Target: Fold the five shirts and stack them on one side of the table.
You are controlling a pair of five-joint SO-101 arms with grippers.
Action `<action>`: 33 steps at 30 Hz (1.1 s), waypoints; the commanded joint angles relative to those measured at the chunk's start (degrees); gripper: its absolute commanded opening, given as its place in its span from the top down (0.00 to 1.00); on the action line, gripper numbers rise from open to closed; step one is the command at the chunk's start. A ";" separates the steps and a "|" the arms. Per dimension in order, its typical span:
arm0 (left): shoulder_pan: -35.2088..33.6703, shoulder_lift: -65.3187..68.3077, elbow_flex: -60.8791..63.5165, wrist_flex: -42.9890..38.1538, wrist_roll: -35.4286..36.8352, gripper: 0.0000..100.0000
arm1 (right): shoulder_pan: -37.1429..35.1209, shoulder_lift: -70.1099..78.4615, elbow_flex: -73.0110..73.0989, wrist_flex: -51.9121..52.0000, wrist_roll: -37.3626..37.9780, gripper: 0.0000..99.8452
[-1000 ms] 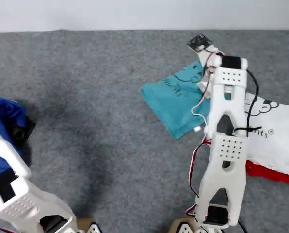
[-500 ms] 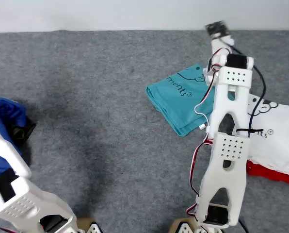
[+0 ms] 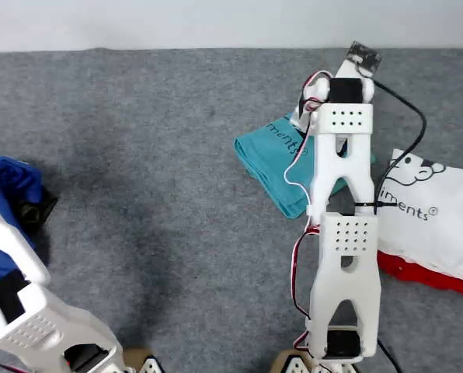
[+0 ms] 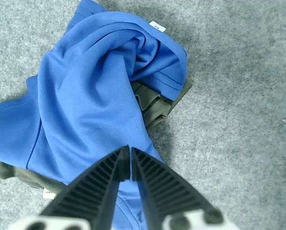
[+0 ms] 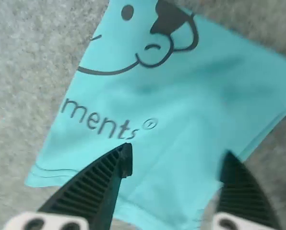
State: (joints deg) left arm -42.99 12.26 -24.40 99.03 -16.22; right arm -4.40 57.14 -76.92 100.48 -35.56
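Your right gripper hangs with jaws wide apart over the teal shirt, and your left gripper has its jaws closed, empty, above the crumpled blue shirt.

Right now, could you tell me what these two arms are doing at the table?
The right gripper, fingers open, hangs over a folded teal shirt, near a white shirt lying on a red shirt. The left gripper, fingers shut, hangs above a crumpled blue shirt lying on an olive garment at the table's other side.
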 commanded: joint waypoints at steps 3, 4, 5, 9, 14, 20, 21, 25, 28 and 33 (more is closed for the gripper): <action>0.26 -2.81 -0.31 1.49 -0.09 0.99 | -0.75 0.13 -2.55 2.24 -8.09 0.50; 0.26 -2.81 -0.31 1.49 -0.09 0.99 | -0.75 0.92 -2.55 2.15 -8.79 0.51; 0.26 -2.81 -0.31 1.49 -0.09 0.99 | -0.75 1.89 -2.55 1.63 -9.58 0.52; 0.26 -2.81 -0.22 1.49 -0.09 0.99 | -0.75 7.08 -2.90 -0.92 -11.87 0.54; 0.26 -2.81 -0.22 1.49 -0.09 0.99 | -0.66 14.20 -2.90 -6.90 -13.89 0.54; 0.26 -2.73 -0.22 1.41 -0.09 0.99 | -0.84 18.68 -3.52 -10.24 -14.68 0.66; 0.26 -2.73 -0.22 1.41 -0.09 0.99 | -0.84 18.77 -4.04 -9.89 -14.68 0.72; 0.26 -2.73 -0.22 1.41 -0.09 0.99 | 0.66 18.59 -6.24 -7.78 -14.07 0.98; 0.26 -2.73 -0.22 1.41 -0.09 0.99 | 1.10 18.59 -11.69 -3.47 -10.90 0.96; 0.35 -2.73 -0.22 1.41 -0.09 0.99 | 0.92 17.10 -19.25 2.33 -1.23 0.99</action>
State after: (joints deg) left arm -42.99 12.26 -24.40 99.03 -16.22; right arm -3.08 76.66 -91.60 100.40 -42.59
